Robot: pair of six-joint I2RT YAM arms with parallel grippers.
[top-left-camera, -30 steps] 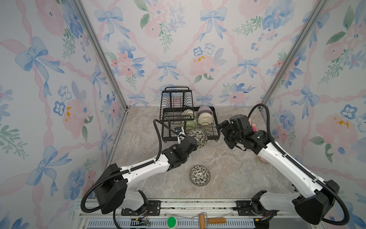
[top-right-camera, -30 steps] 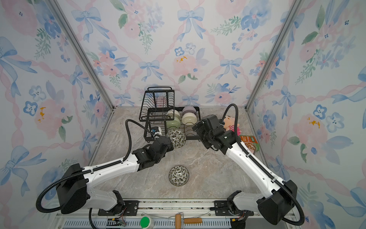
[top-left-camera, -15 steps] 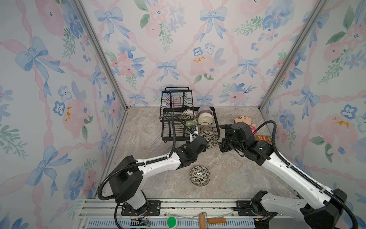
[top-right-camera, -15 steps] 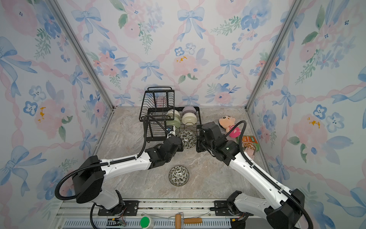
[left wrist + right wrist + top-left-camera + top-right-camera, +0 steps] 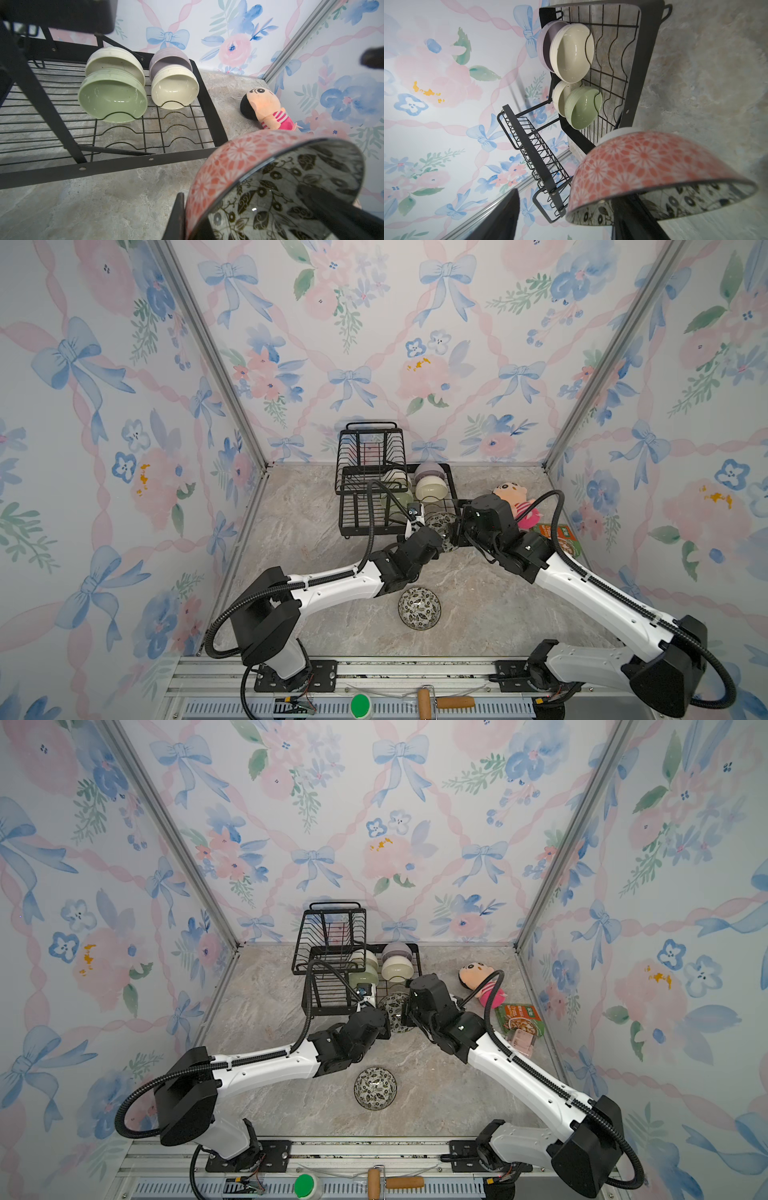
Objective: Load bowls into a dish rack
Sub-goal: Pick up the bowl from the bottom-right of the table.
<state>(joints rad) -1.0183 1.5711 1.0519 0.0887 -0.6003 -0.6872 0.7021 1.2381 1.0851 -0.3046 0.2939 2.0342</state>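
Note:
My left gripper (image 5: pixel 189 209) is shut on the rim of a leaf-patterned bowl (image 5: pixel 441 526) (image 5: pixel 394 1007), held tilted just in front of the dish rack (image 5: pixel 361 531) (image 5: pixel 328 1011). My right gripper (image 5: pixel 569 199) stands open astride the opposite rim. One of its fingers (image 5: pixel 631 216) is inside the bowl (image 5: pixel 654 162); the other is clear of the outside. In the rack stand a lavender bowl (image 5: pixel 168 58), two cream bowls (image 5: pixel 174 91) and a pale green bowl (image 5: pixel 112 99). Another leaf-patterned bowl (image 5: pixel 419 608) sits upright on the table near the front.
A plush doll (image 5: pixel 513 497) and a green food packet (image 5: pixel 559 537) lie right of the rack, by the right wall. The rack's raised basket (image 5: pixel 370 456) stands at its left rear. A wooden-handled tool (image 5: pixel 440 701) lies on the front rail.
My left arm has carried the bowl rightward along the rack's front. My right gripper has come in to the bowl's other side, and its jaws have narrowed around the rim.

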